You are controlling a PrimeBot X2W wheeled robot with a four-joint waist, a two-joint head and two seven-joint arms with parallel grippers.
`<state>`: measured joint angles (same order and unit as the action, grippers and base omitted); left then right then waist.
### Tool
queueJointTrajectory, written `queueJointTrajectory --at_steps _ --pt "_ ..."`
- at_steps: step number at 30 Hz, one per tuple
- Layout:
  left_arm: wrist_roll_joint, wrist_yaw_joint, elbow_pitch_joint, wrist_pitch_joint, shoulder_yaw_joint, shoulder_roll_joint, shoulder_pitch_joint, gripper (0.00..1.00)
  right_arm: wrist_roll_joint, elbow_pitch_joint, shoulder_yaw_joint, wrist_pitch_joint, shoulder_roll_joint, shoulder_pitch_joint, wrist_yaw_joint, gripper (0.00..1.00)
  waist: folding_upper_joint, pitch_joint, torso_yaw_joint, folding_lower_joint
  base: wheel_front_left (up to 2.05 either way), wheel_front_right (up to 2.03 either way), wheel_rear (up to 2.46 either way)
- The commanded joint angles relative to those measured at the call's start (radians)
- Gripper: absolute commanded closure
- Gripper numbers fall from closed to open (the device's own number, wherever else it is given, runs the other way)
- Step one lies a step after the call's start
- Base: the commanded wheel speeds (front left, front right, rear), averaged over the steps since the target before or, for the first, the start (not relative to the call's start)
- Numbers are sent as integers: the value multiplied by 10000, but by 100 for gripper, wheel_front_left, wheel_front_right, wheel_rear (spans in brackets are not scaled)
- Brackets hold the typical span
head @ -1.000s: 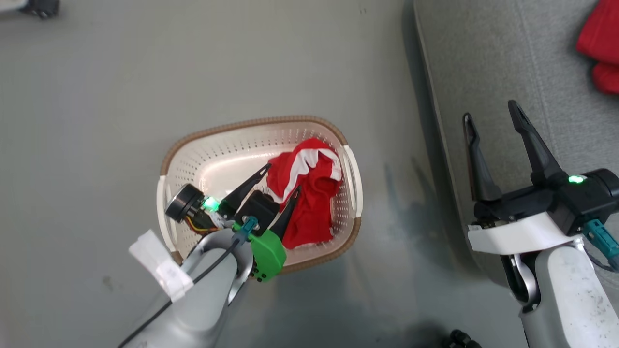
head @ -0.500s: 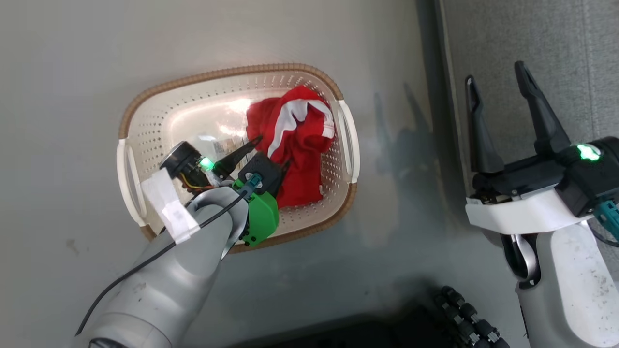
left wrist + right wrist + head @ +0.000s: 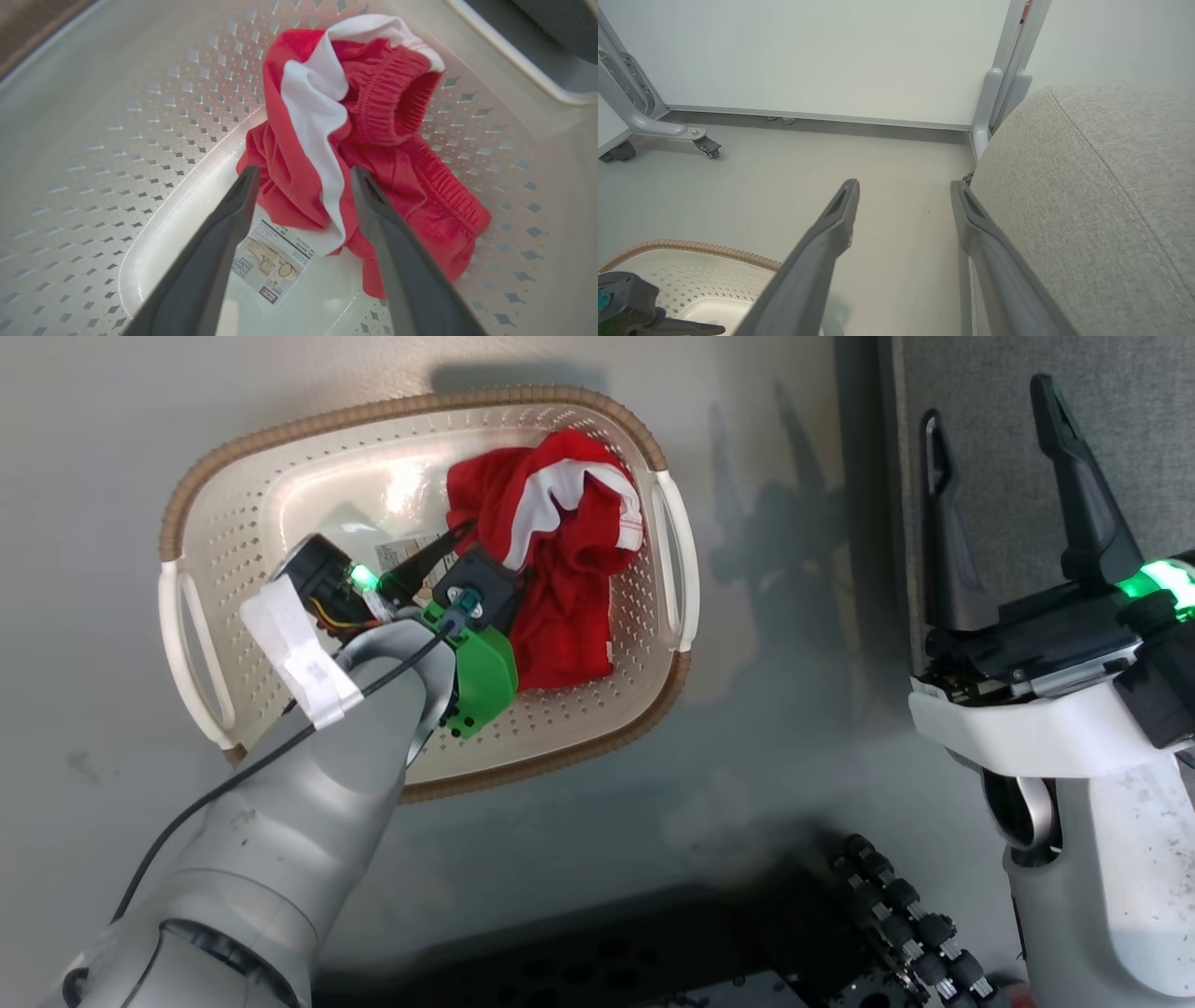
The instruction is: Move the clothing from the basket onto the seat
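Observation:
The cream perforated basket (image 3: 373, 409) with a brown rim stands on the grey floor. A crumpled piece of red clothing (image 3: 560, 616) with a white stripe lies in its right half. My left gripper (image 3: 495, 555) is down inside the basket, open, its fingers either side of the clothing's near edge (image 3: 373, 154) above a paper label (image 3: 273, 261). Nothing is held in the left gripper (image 3: 303, 170). My right gripper (image 3: 988, 406) hangs open and empty at the left edge of the grey fabric seat (image 3: 1139, 411). In the right wrist view, the right gripper (image 3: 903, 186) points past the seat (image 3: 1087, 186) and the basket rim (image 3: 691, 247).
My dark base and its black roller wheel lie along the bottom of the head view. A wheeled metal frame leg (image 3: 705, 147) stands at the far left by the white wall. A grey post (image 3: 999, 107) rises behind the seat.
The head view has tilted, so the basket sits higher and larger in it. My left gripper has sunk deeper into the basket toward the red clothing. Both grippers stay open.

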<state>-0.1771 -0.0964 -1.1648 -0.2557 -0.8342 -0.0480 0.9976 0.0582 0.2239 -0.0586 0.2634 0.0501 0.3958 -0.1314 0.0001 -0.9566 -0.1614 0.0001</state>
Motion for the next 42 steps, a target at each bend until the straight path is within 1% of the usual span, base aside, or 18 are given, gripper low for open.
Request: queueJointTrajectory --at_steps 1,8,16,19,20,21,22,27,32,38,39,42 --pt "-89 30 -48 50 -46 -48 289 0 -72 141 -15 19 8 122 14 0 -1 -381 -118 -1 0 0 0" --pt "-443 157 -403 309 -250 -49 941 0 -71 613 -194 19 7 269 14 0 -1 -979 -315 -1 0 0 0" --pt "-863 -106 -507 651 -649 -49 1030 0 -87 825 -293 19 6 -36 14 0 -1 -1165 -502 -1 0 0 0" --pt "-1103 -201 -540 1117 -855 -50 859 0 -130 865 -321 19 6 -162 14 0 -1 -1181 -503 -1 0 0 0" --pt "-1135 -229 -494 1189 -919 -47 816 25 -147 874 -336 19 6 -172 14 0 -1 -1182 -494 -1 0 0 0" --pt "-1175 -242 -469 1174 -986 -45 800 86 -179 883 -359 19 7 -167 14 0 -1 -1185 -487 -1 0 0 0" --pt "-1207 -240 -481 1131 -1038 -49 786 100 -201 886 -382 19 7 -160 14 0 -1 -1186 -484 -1 0 0 0" --pt "-1402 -229 -433 736 -1279 -48 663 100 -282 939 -335 19 7 -115 14 0 -1 -1156 -409 -1 0 0 0" --pt "-1624 -76 -165 214 -1416 -44 514 100 -244 879 -274 19 7 61 14 0 -1 -936 -232 -1 0 0 0" --pt "-2081 134 209 -62 -1435 -42 -162 100 -228 616 -336 19 13 85 14 0 -1 121 97 -1 0 0 0" --pt "-2230 198 320 -98 -1454 -42 -418 100 -224 480 -317 19 14 9 14 0 -1 597 239 -1 0 0 0" --pt "-2267 383 720 -102 -1436 -28 -807 100 -158 229 -352 19 65 -123 14 0 -1 1430 411 -1 0 0 0"
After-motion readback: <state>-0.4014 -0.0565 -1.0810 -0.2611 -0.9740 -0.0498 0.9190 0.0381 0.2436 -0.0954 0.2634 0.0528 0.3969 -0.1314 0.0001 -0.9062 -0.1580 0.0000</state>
